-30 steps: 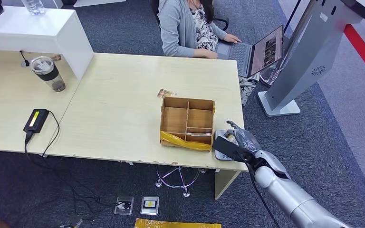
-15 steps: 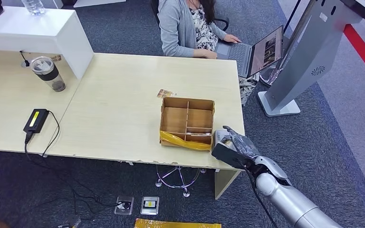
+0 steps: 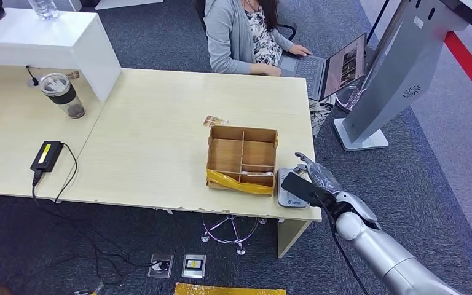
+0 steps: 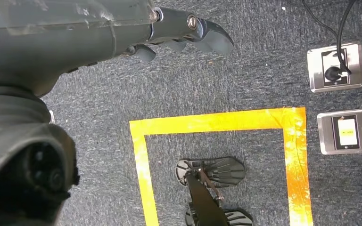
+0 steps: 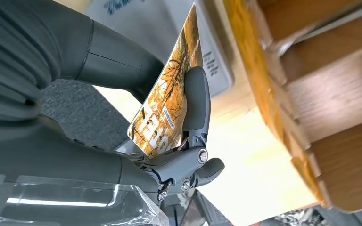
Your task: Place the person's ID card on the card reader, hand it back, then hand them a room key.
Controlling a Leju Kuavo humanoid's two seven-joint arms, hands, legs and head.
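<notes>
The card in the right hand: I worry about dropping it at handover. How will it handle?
The card looks thin, flat and unbent, so probably stiff and light. Its printed face seems glossy, maybe slippery. The right hand pinches it between thumb and finger, so it could pivot.

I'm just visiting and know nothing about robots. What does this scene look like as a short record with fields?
Right hand: holds a card with an orange picture, pinched between thumb and fingers, over the desk's near right corner
Card reader: small grey pad on the desk, beside the box
Box: brown, divided into compartments, yellow tape on its near edge
Left hand: hangs over the carpet, holding nothing
Person: seated across the desk, typing on a laptop
Also on the desk: a tumbler, a black adapter
</notes>
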